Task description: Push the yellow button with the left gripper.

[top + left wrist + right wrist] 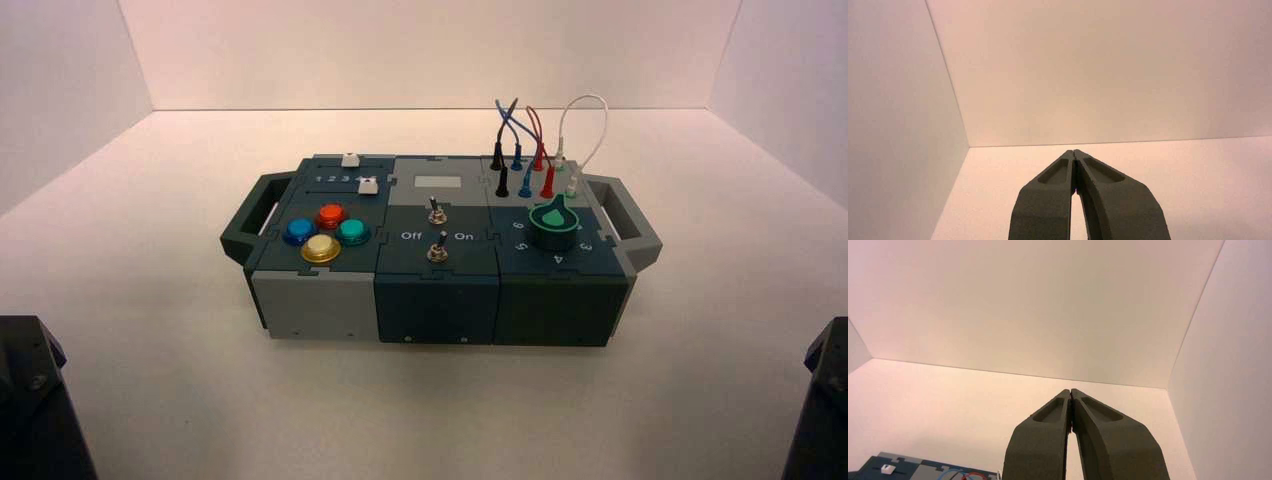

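The left hand [1074,152], a dark grey metal wedge, was clenched, tips touching, parked well short of the box. The glossy yellow dome button [321,248] sat at six o'clock in the four-button cluster; descend vertically, tips closed.

The left arm [35,400] is sitting at the near left edge of the scene, raised and drawn back. The left gripper [1074,152] is pointing toward the far wall, its two fingers meeting at the tips. The right arm [822,400] is sitting at the near right edge, and the right gripper [1070,391] is likewise pointing far with its fingertips pressed together.
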You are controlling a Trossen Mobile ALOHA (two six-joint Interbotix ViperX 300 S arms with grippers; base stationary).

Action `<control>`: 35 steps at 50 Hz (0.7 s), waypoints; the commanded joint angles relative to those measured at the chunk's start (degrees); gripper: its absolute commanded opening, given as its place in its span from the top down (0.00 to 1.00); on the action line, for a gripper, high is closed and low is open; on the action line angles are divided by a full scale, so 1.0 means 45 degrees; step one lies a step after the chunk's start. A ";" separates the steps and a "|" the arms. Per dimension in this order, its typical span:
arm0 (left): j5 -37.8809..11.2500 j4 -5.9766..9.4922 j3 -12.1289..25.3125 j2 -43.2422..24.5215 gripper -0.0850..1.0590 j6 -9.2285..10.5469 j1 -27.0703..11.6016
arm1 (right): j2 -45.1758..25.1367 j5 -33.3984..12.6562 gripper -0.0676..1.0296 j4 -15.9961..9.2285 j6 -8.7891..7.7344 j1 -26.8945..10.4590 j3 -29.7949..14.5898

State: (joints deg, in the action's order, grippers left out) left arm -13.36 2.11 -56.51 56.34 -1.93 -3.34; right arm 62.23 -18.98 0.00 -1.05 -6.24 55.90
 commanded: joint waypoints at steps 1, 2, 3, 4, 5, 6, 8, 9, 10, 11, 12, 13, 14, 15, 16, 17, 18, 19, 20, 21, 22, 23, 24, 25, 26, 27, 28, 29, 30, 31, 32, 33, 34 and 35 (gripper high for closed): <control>0.0137 -0.0020 0.0176 -0.0059 0.95 -0.0039 0.0059 | -0.0117 0.0059 0.96 -0.0039 0.0020 0.0039 -0.0254; 0.0137 -0.0020 0.0176 -0.0059 0.95 -0.0039 0.0059 | -0.0117 0.0039 0.96 -0.0039 0.0039 0.0039 -0.0254; 0.0137 -0.0039 0.0176 -0.0078 0.95 -0.0039 0.0039 | -0.0098 0.0039 0.96 -0.0039 0.0039 0.0039 -0.0254; 0.0137 -0.0020 0.0176 -0.0059 0.95 -0.0039 0.0039 | -0.0098 0.0039 0.96 -0.0059 0.0039 0.0039 -0.0254; 0.0137 -0.0020 0.0195 -0.0059 0.95 -0.0039 0.0039 | -0.0098 0.0039 0.96 -0.0039 0.0020 0.0020 -0.0254; 0.0137 -0.0039 0.0195 -0.0078 0.95 -0.0039 0.0059 | -0.0098 0.0020 0.96 -0.0039 0.0020 0.0039 -0.0254; 0.0117 -0.0020 0.0195 -0.0059 0.95 -0.0059 0.0059 | -0.0098 0.0020 0.96 -0.0059 0.0020 0.0020 -0.0254; 0.0117 -0.0020 0.0195 -0.0059 0.95 -0.0039 0.0059 | -0.0117 0.0020 0.96 -0.0059 0.0039 0.0020 -0.0254; 0.0117 -0.0020 0.0195 -0.0059 0.95 -0.0039 0.0039 | -0.0117 0.0020 0.96 -0.0059 0.0039 0.0039 -0.0254; 0.0117 -0.0020 0.0195 -0.0039 0.95 -0.0039 0.0059 | -0.0117 0.0020 0.96 -0.0059 0.0020 0.0020 -0.0254; 0.0117 -0.0020 0.0176 -0.0039 0.95 -0.0039 0.0039 | -0.0117 0.0020 0.96 -0.0059 0.0039 0.0039 -0.0254; 0.0098 -0.0020 0.0176 -0.0039 0.95 -0.0039 0.0059 | -0.0098 0.0020 0.96 -0.0059 0.0039 0.0039 -0.0254; 0.0117 -0.0020 0.0176 -0.0039 0.95 -0.0039 0.0039 | -0.0117 0.0020 0.96 -0.0059 0.0039 0.0039 -0.0254; 0.0098 -0.0020 0.0176 -0.0039 0.95 -0.0059 0.0039 | -0.0117 0.0020 0.96 -0.0059 0.0020 0.0039 -0.0254; 0.0098 -0.0020 0.0156 -0.0059 0.95 -0.0059 0.0059 | -0.0137 0.0020 0.96 -0.0059 0.0020 0.0039 -0.0254; 0.0098 -0.0020 0.0156 -0.0078 0.95 -0.0039 0.0039 | -0.0137 0.0020 0.96 -0.0078 0.0020 0.0039 -0.0254; 0.0078 -0.0020 0.0156 -0.0098 0.95 -0.0039 0.0039 | -0.0137 0.0020 0.96 -0.0078 0.0020 0.0039 -0.0273; 0.0039 -0.0020 0.0156 -0.0117 0.95 -0.0059 0.0020 | -0.0137 0.0020 0.96 -0.0078 0.0020 0.0039 -0.0254; 0.0000 -0.0020 0.0156 -0.0156 0.95 -0.0039 0.0000 | -0.0137 0.0020 0.96 -0.0078 0.0039 0.0039 -0.0234; -0.0039 -0.0020 0.0156 -0.0215 0.95 -0.0039 -0.0059 | -0.0156 0.0020 0.96 -0.0078 0.0039 0.0020 -0.0215; -0.0078 -0.0020 0.0176 -0.0254 0.95 -0.0039 -0.0078 | -0.0176 0.0020 0.96 -0.0078 0.0039 0.0039 -0.0215; -0.0176 -0.0020 0.0176 -0.0352 0.95 -0.0059 -0.0156 | -0.0195 0.0020 0.96 -0.0078 0.0020 0.0039 -0.0215; -0.0273 -0.0020 0.0215 -0.0449 0.95 -0.0059 -0.0234 | -0.0234 0.0000 0.96 -0.0078 0.0039 0.0020 -0.0195; -0.0371 -0.0020 0.0234 -0.0566 0.95 -0.0039 -0.0332 | -0.0273 0.0000 0.96 -0.0078 0.0020 0.0020 -0.0215; -0.0430 -0.0020 0.0254 -0.0625 0.95 -0.0039 -0.0391 | -0.0293 -0.0020 0.96 -0.0098 0.0020 0.0000 -0.0215; -0.0547 -0.0020 0.0313 -0.0742 0.95 -0.0059 -0.0508 | -0.0352 -0.0059 0.96 -0.0098 0.0020 0.0000 -0.0234; -0.0586 -0.0020 0.0313 -0.0801 0.95 -0.0059 -0.0566 | -0.0371 -0.0098 0.96 -0.0098 0.0020 0.0000 -0.0254; -0.0664 -0.0039 0.0332 -0.0840 0.95 -0.0078 -0.0625 | -0.0391 -0.0117 0.96 -0.0078 0.0020 0.0000 -0.0254; -0.0918 -0.0020 0.0430 -0.1016 0.95 -0.0117 -0.0859 | -0.0488 -0.0254 0.96 -0.0078 0.0020 -0.0020 -0.0293; -0.1035 -0.0020 0.0449 -0.1094 0.95 -0.0137 -0.0996 | -0.0488 -0.0293 0.96 -0.0098 0.0020 -0.0020 -0.0293; -0.1094 -0.0020 0.0449 -0.1133 0.95 -0.0156 -0.1055 | -0.0527 -0.0352 0.96 -0.0078 0.0020 -0.0020 -0.0313; -0.1211 -0.0039 0.0469 -0.1191 0.95 -0.0156 -0.1152 | -0.0566 -0.0449 0.96 -0.0078 0.0020 -0.0020 -0.0332; -0.1309 -0.0020 0.0469 -0.1270 0.95 -0.0156 -0.1289 | -0.0566 -0.0527 0.96 -0.0098 0.0000 -0.0020 -0.0332; -0.1406 -0.0020 0.0488 -0.1328 0.95 -0.0156 -0.1426 | -0.0586 -0.0586 0.96 -0.0098 0.0020 -0.0020 -0.0332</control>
State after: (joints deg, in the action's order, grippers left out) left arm -17.40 2.11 -56.43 52.38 -2.11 -6.59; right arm 60.82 -20.48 -0.26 -0.97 -6.33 55.90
